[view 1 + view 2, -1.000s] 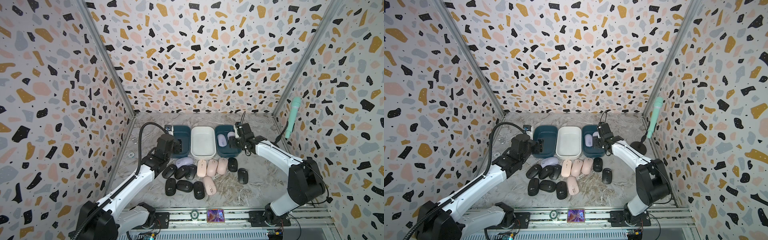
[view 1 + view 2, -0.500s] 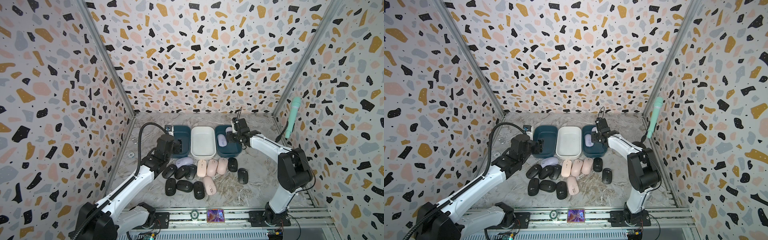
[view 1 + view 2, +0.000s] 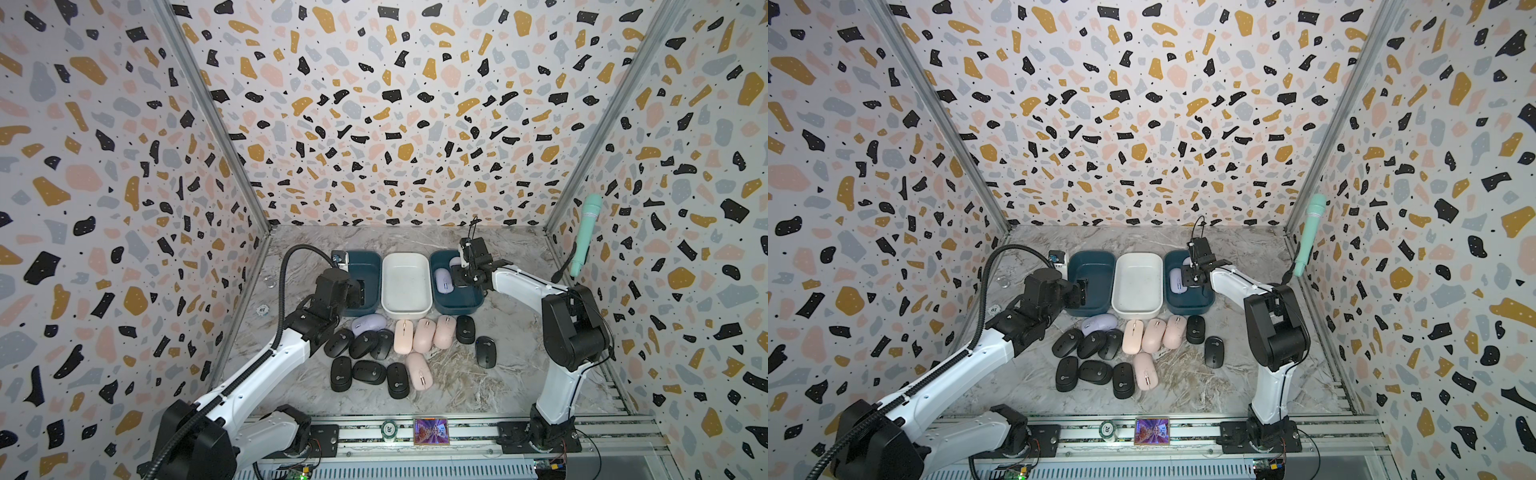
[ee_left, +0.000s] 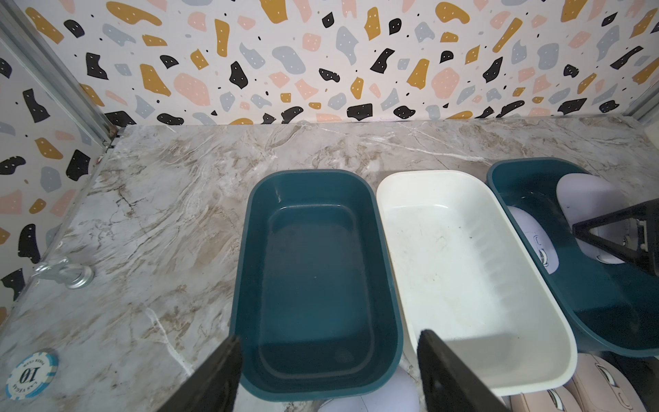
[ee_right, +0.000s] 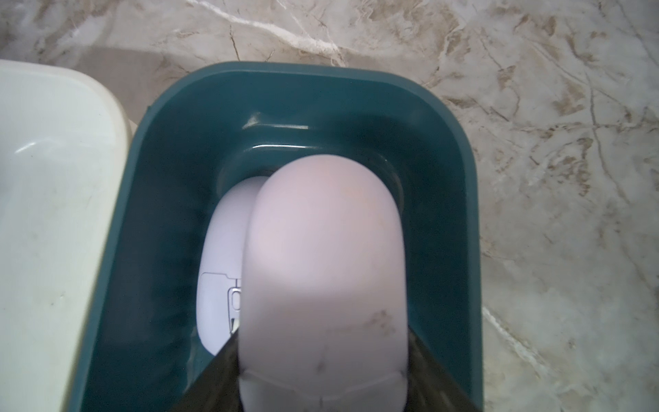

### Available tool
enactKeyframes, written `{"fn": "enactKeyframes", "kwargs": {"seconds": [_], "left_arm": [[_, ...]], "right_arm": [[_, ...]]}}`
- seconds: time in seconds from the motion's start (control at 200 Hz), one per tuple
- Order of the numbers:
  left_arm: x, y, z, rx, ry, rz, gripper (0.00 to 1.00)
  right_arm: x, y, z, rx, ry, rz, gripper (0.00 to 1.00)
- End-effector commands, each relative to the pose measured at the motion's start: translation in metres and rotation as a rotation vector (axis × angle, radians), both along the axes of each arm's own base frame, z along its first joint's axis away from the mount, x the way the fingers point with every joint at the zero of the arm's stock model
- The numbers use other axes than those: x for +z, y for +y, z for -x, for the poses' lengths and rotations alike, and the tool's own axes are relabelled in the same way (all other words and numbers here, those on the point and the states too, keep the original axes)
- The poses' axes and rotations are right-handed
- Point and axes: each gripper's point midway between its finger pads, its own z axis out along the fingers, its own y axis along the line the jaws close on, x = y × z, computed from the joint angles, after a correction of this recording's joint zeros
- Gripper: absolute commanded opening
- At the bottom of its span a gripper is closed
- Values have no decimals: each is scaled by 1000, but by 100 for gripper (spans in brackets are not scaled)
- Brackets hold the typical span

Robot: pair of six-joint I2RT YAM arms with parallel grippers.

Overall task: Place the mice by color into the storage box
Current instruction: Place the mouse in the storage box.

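Three storage boxes stand in a row: a dark teal one (image 3: 365,255), a white one (image 3: 405,256) and a second teal one (image 3: 457,308). My right gripper (image 3: 467,270) is shut on a lavender mouse (image 5: 321,267), held just above the right teal box (image 5: 160,178). Another lavender mouse (image 5: 223,267) lies inside that box. My left gripper (image 4: 328,356) is open and empty over the near end of the left teal box (image 4: 246,249). On the table in front lie a lavender mouse (image 3: 369,323), several pink mice (image 3: 424,334) and several black mice (image 3: 361,345).
A poker chip (image 4: 30,374) and a metal ring (image 4: 67,274) lie near the left wall. A mint microphone (image 3: 586,232) stands by the right wall. A small camera (image 3: 340,258) sits on my left gripper. A picture card (image 3: 431,431) rests on the front rail.
My right gripper has carried the lavender mouse leftward and further back over the right teal box, and its elbow has risen. The left arm has not moved.
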Motion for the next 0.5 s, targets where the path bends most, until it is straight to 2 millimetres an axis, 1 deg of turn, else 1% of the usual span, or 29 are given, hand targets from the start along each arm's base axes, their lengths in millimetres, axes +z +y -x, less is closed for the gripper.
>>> {"fn": "enactKeyframes", "kwargs": {"seconds": [0.0, 0.3, 0.496], "left_arm": [[12, -4, -3, -11, -21, -2, 76], [16, 0, 0, -2, -39, 1, 76], [12, -1, 0, -5, -30, -6, 76]], "right_arm": [[19, 2, -11, 3, -47, -4, 49], [15, 3, -16, -2, -44, 6, 49], [8, 2, -20, -11, -29, 23, 50]]}}
